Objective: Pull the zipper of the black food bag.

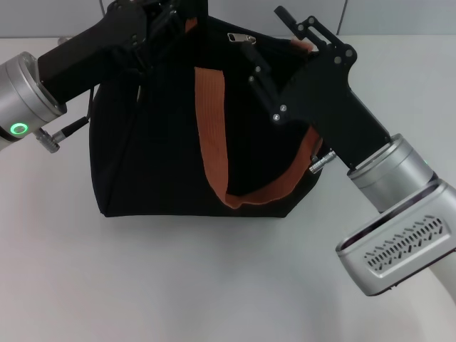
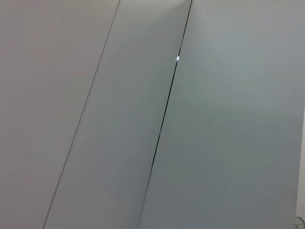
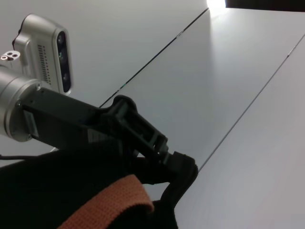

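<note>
Black fabric makes up the black food bag (image 1: 171, 142), a boxy tote much larger than either gripper, standing on a white table (image 1: 178, 285) in the middle of the head view. Its front face is wide at the base and creases inward toward the top. One orange-brown webbing strap (image 1: 211, 128) hangs down the front in a long loop, running down the centre and curving back up to the right side of the bag; a second strap end (image 3: 114, 202) shows at the top edge in the right wrist view. The zipper (image 1: 237, 37), a small silver metal pull tab, lies along the far top edge of the bag, just right of centre.

At the top left corner of the bag, the left gripper (image 1: 160, 18) has its black fingers (image 3: 178, 160) pinched closed on a fold of the bag's fabric. The right gripper (image 1: 274, 46) reaches in from the right, its dark fingers spread apart on either side of the bag's top edge, one tip just beside the silver tab, holding nothing. Pale wall panels (image 2: 214, 119) with thin dark seams fill the left wrist view.
</note>
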